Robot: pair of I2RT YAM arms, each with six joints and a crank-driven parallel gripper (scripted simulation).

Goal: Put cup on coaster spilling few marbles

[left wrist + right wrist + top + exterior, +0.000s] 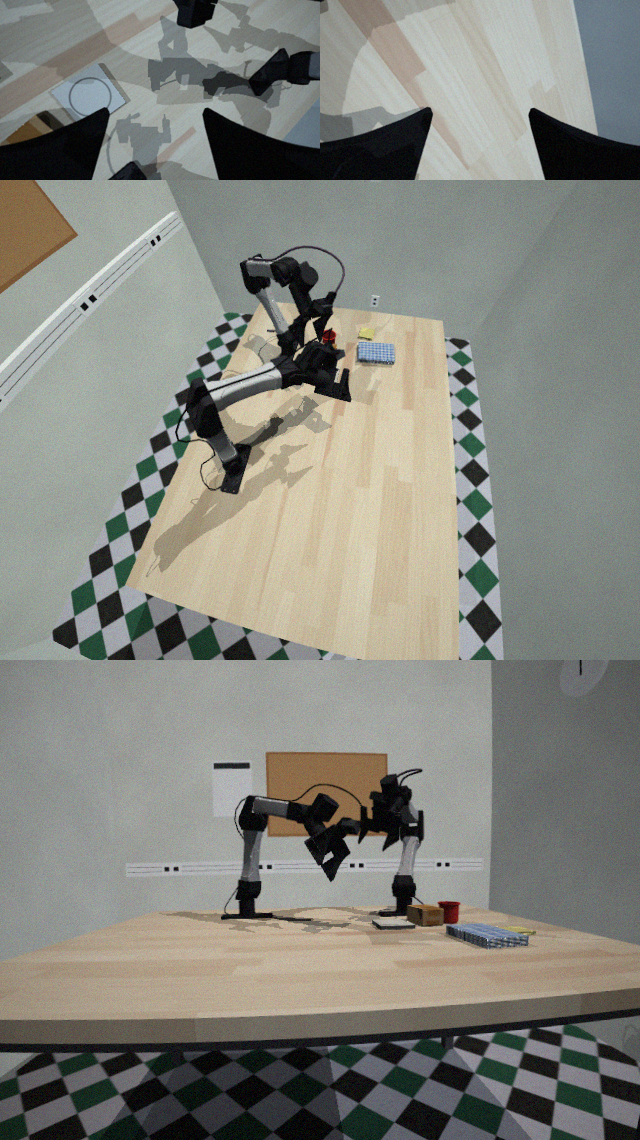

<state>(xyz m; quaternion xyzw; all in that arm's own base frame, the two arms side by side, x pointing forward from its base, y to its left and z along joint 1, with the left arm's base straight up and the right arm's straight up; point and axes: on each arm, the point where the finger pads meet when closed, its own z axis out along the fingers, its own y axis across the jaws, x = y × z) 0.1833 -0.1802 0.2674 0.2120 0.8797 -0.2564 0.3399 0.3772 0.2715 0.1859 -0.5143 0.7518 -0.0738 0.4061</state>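
Two claws hang over the tabletop [361, 515] [310, 970] [143, 22] [470, 75], both with their fingers spread wide and nothing between them. The left claw [311, 335] [372, 846] [156, 109] points down, well above the wood. The right claw [347, 389] [326, 870] [480, 110] also hangs raised, tilted downward.

The red cup [329, 335] [448, 912] stands upright on the tabletop, off the coaster [337, 374] [392, 924] [90, 95]. What the cup holds cannot be made out. The coaster lies flat, a pale square with a thin dark ring marked on its face. In the top view the arms hide most of it; the left wrist view shows it past one fingertip, with only a corner covered.

Between cup and coaster sits a brown box [334, 346] [424, 914] [28, 132], just beside the cup; whether those two touch cannot be told. It is partly cut off at the side of the left wrist view.

A blue checked block [376, 353] [485, 935] lies flat near the cup and box, apart from both. Just beyond it in the top view lies a yellow pad [366, 333] [522, 930], also flat. The right wrist view shows bare wood between the fingertips and the tabletop's edge off to one side.
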